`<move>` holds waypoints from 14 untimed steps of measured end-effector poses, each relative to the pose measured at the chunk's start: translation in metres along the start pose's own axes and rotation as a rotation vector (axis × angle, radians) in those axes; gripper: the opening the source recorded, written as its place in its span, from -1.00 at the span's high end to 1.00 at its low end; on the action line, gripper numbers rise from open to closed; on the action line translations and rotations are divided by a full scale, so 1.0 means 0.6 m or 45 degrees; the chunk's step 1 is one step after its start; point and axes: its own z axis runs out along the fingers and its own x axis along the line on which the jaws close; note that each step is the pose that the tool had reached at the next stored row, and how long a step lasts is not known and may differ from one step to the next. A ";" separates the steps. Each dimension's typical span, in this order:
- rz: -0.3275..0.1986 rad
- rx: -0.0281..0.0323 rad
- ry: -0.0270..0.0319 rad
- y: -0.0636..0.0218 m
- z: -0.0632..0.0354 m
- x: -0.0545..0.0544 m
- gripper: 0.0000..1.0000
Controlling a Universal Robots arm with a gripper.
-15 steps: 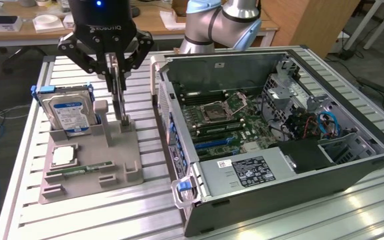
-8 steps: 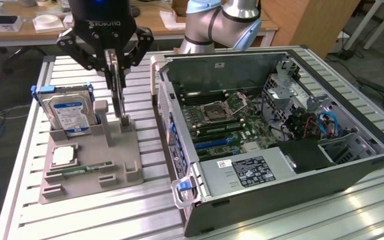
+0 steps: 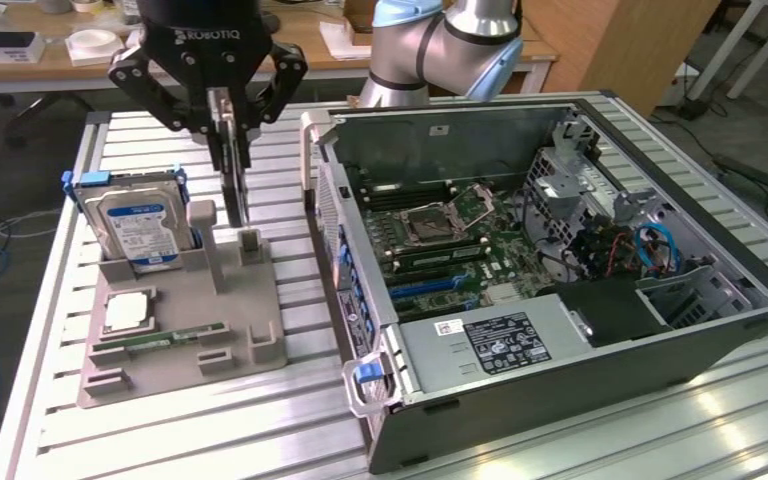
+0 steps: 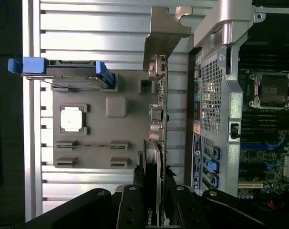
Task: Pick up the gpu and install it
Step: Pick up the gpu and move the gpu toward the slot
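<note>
Slatted surface (image 3: 51, 300) carries open PC case (image 3: 704, 330) w/ grey holder (image 3: 244, 340) beside it. Gpu (image 3: 235, 180) stands upright over holder's slot; can't tell if it's clear. End effector (image 3: 224, 108) is clamped on its top edge. Risk: w/ thin-edge grip, card could tilt and snag slot or case rim.

Slatted aluminium table (image 3: 157, 440), its grooved rails running beneath the whole scene. Two items rest directly on it. An open computer case (image 3: 584, 375) lies on its side with the motherboard facing upward. A grey moulded holder tray (image 3: 244, 345) sits just beside the case, on the exterior view's left, with a strip of bare slats between them.
</note>
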 end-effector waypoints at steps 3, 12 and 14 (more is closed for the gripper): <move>0.000 -0.0004 -0.0002 0.000 0.000 0.000 0.47; 0.000 -0.0003 0.0000 0.000 0.000 -0.009 0.47; 0.000 -0.0003 -0.0001 0.000 0.000 -0.015 0.47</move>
